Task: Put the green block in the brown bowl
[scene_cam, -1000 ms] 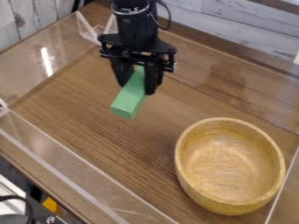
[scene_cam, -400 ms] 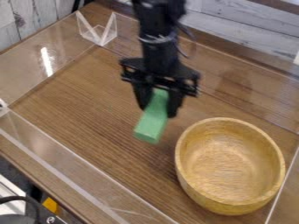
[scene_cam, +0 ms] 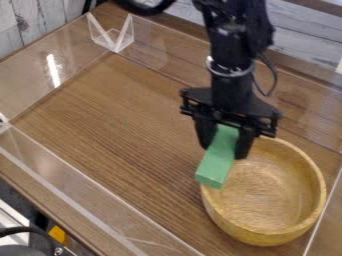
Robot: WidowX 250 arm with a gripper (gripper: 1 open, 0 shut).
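Green, flat rectangular block [scene_cam: 218,166]: held upright, slightly tilted, in front of the far-left part of the bowl opening.
Black robot hand [scene_cam: 223,128]: clamped on the block's upper end.
Light tan, round wooden bowl [scene_cam: 274,207]: near right of the surface, visible grain inside.
Brown wooden surface [scene_cam: 100,135]: bare across the left and middle.
White wire-like frame [scene_cam: 112,34]: standing at far left.
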